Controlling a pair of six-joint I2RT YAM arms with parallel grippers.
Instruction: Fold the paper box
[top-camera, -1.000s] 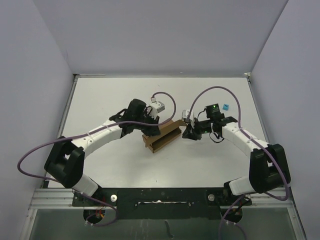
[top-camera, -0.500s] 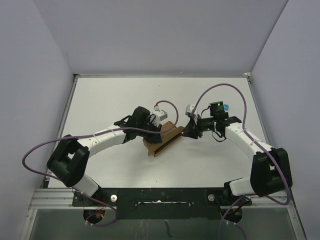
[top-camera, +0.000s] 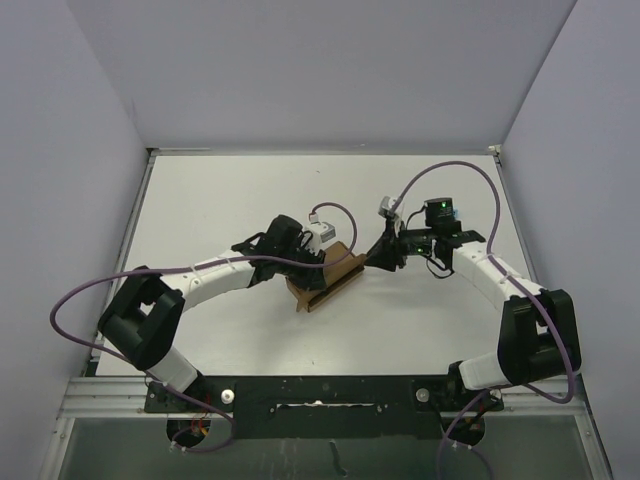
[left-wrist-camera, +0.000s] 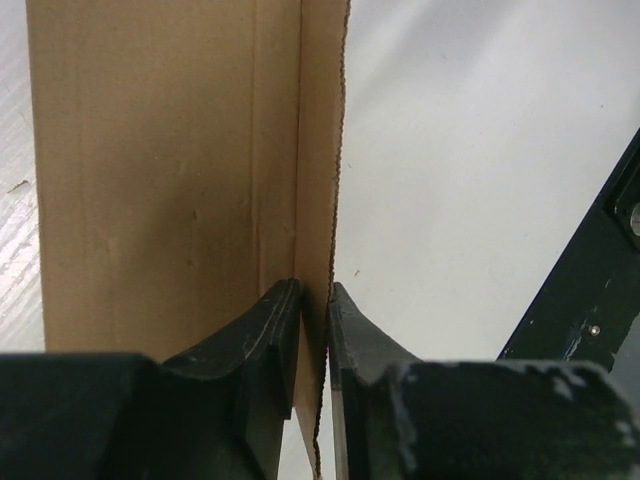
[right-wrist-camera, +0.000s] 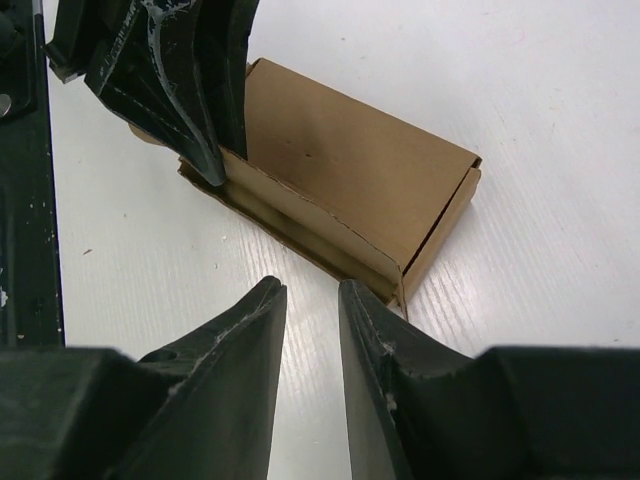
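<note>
My left claw (left-wrist-camera: 312, 292) straddles one upright wall of the paper box (left-wrist-camera: 160, 170). Its own wrist view shows a finger on each side of the thin, ragged cardboard edge with only a slit between them. I cannot tell whether they pinch the wall or merely flank it.

The view from above loses that detail, because my left wrist (top-camera: 290, 238) covers the box's left end. It does show the box lying near the middle of the white table (top-camera: 200, 200), its long side slanting from lower left to upper right.

The right wrist view adds the box's flat brown top panel, a low near wall and a closed short end on the right. My left fingers come down on its far-left corner.

My right claw (right-wrist-camera: 312, 292) is near the box's near wall, not touching it. Its fingers are slightly apart, with only bare table between them.

Purple cables (top-camera: 445, 172) arch over both arms.
</note>
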